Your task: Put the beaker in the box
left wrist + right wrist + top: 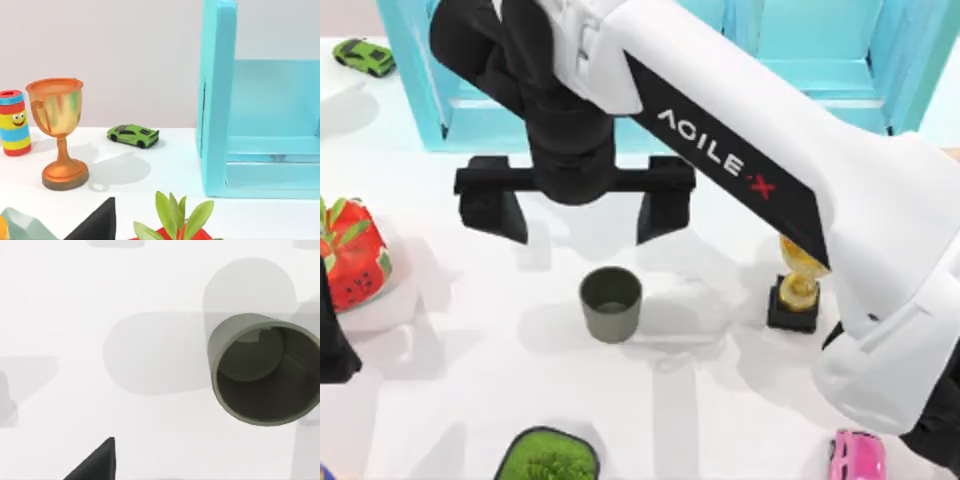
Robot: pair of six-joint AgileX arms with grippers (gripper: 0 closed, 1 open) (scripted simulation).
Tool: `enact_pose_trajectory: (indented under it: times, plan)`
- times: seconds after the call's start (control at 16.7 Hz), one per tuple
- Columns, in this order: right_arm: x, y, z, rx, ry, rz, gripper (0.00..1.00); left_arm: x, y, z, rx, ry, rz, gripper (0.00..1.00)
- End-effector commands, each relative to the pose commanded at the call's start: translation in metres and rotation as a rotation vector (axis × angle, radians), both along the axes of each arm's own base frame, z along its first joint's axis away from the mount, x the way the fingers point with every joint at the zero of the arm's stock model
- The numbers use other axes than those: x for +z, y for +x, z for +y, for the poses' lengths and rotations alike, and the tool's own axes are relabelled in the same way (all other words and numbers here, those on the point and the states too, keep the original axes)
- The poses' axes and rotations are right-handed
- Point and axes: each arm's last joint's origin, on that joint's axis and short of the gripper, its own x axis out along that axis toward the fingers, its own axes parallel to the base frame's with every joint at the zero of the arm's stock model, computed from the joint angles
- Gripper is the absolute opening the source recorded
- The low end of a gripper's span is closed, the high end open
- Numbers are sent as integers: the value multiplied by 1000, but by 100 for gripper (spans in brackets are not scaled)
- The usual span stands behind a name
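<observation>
**A:** From above, where does your beaker (611, 305) stand?

**B:** Upright on the white table (460, 400), open mouth up, touching nothing. Take it as your landmark. Your right gripper (582, 213) hangs just behind it, toward the teal cabinet (420, 80), fingers spread wide with nothing between them. The gold trophy (795, 290) stands to the beaker's right, partly under your right arm. A strawberry-like toy (350, 252) sits well off to its left, a green plant pot (550, 458) in front of it, a pink car (855, 457) toward the front right, and a green car (363, 56) far off at the back left.

**A:** And your left wrist view?

**B:** One dark fingertip (97, 222) shows at the edge; you cannot tell how the left gripper's fingers stand. You also see an orange goblet (57, 132), a striped can with a face (14, 122), the green car (133, 135) and the cabinet (217, 100).

**A:** Your right wrist view?

**B:** The beaker (262, 370) again, seen into its hollow, alone on the table (100, 290), one fingertip (95, 462) well apart from it.
</observation>
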Motion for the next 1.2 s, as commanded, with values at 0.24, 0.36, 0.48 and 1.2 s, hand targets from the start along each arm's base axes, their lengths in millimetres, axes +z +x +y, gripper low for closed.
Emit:
enact_pose_trajectory:
  times: [0.24, 0.36, 0.48, 1.2]
  plan:
    - [-13, -1, 5, -12, -20, 31, 100, 0, 0, 0, 0, 0, 0, 100]
    - [-13, -1, 5, -12, -20, 31, 100, 0, 0, 0, 0, 0, 0, 100]
    - [-13, -1, 5, -12, -20, 31, 100, 0, 0, 0, 0, 0, 0, 100]
    - [-85, 11, 10, -13, -27, 36, 100, 0, 0, 0, 0, 0, 0, 100]
